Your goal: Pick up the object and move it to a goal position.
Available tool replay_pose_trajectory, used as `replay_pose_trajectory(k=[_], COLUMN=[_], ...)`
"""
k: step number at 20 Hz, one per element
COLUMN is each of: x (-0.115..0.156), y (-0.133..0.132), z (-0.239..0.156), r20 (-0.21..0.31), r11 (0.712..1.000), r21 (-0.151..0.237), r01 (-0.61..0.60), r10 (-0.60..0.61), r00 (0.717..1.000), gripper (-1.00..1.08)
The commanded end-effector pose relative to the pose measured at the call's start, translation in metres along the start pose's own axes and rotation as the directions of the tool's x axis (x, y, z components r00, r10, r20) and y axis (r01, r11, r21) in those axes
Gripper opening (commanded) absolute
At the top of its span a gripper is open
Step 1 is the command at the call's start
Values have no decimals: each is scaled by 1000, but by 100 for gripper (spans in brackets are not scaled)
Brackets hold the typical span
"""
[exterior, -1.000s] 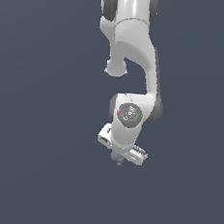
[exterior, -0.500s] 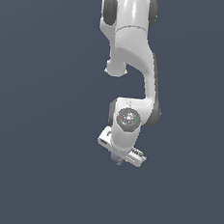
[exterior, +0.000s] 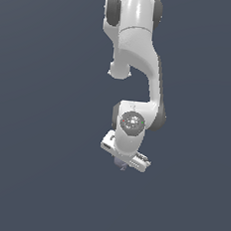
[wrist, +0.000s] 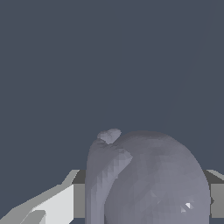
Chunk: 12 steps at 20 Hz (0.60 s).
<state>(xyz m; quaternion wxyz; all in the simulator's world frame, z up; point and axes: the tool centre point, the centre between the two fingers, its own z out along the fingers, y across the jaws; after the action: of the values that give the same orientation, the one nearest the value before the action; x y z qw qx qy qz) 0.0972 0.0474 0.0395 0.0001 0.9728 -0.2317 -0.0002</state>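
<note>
The object (wrist: 148,179), a dull grey-lilac ball-like thing with a small stub on one side, fills the space between my gripper's fingers in the wrist view. One finger (wrist: 52,203) lies against one side of it and the other finger (wrist: 216,197) against the opposite side. In the exterior view my gripper (exterior: 122,164) points away from the camera under the white hand. Only a small grey bit of the object (exterior: 120,163) shows below the hand there. The jaws stand closed on the object.
The white arm (exterior: 137,64) reaches from the top of the exterior view to the hand (exterior: 126,151). All around is a plain dark blue-grey surface (exterior: 46,131). No other object shows.
The hand shifted slightly toward the bottom of the exterior view a second ago. It has stayed nearly still over the last half second.
</note>
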Motion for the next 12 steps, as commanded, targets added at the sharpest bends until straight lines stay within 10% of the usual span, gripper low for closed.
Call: replay_pose_trajectory(k=[1,12], x=[0,-4], y=[1,29], z=[-1,-23], r20=[0,0], r11=[1000,1000], r21=[0,0], r01=[0,0], r10=[0,0], r00=[1000,1000], gripper=[-100,-100])
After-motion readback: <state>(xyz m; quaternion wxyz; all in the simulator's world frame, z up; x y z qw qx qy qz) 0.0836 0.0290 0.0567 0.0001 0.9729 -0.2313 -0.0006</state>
